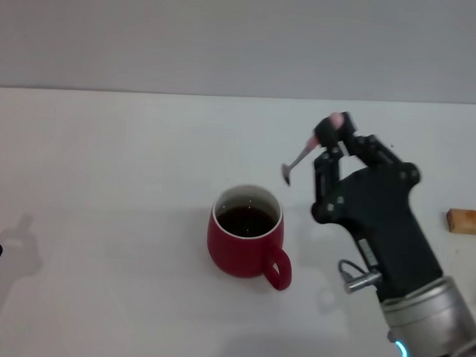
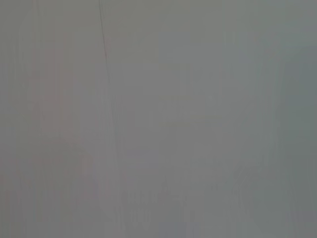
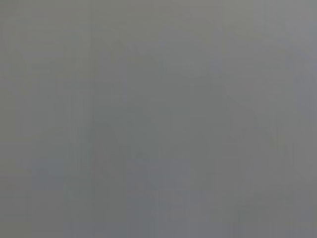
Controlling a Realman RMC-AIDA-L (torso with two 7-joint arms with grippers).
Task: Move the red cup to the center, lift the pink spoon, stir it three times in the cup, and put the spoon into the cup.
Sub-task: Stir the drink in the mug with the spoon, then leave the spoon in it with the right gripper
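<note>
With the red cup [image 1: 246,240] centered, our right gripper [image 1: 328,143] has its fingers clamped on the pink spoon [image 1: 304,155] beside it; next we lower the bowl into the cup to stir.

Your head camera looked forward and down from above at the white surface [image 1: 102,220], taking in the red cup [image 1: 246,234] at mid-distance. Both wrist cameras gave you only blank grey fields, so no shared area could be made out.

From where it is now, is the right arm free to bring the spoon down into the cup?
Probably yes. The right hand holds the spoon in the air beside and beyond the cup, whose open mouth has nothing over it.
</note>
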